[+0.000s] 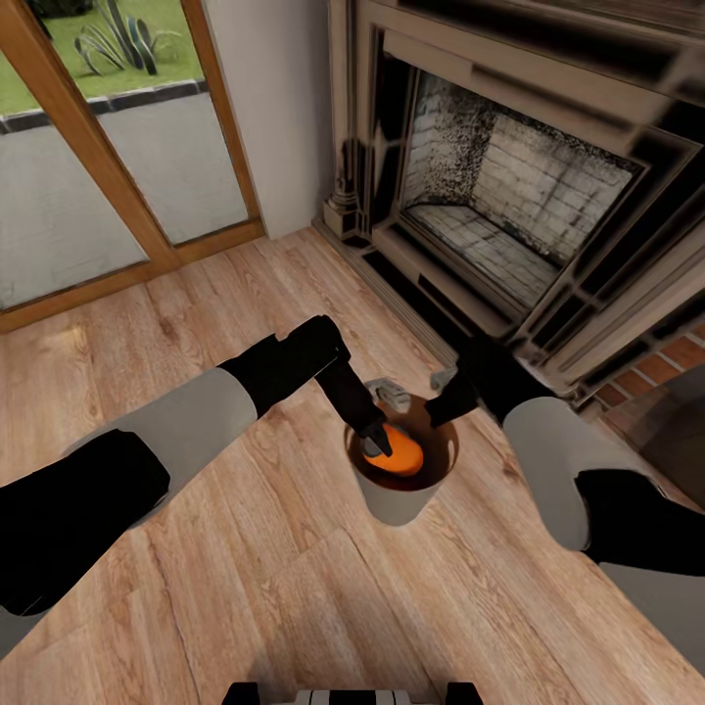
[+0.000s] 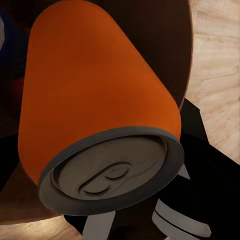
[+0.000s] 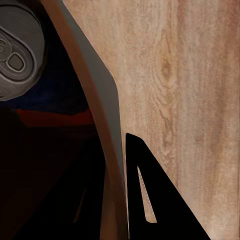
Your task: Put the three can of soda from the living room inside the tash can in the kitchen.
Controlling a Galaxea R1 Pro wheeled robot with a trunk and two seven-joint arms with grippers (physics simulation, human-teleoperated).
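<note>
Dangling an orange can (image 1: 399,453) inside the bin's mouth, the left gripper (image 1: 376,443) clamps its smooth wall mid-body. Light, rigid, slippery metal, I'd judge, so the sides are the place to hold. Glossy orange shell, dull silver top with pull-tab. The right gripper (image 1: 438,406) pinches the bin (image 1: 397,504) rim; a blue can (image 3: 47,92) lies below it.
</note>
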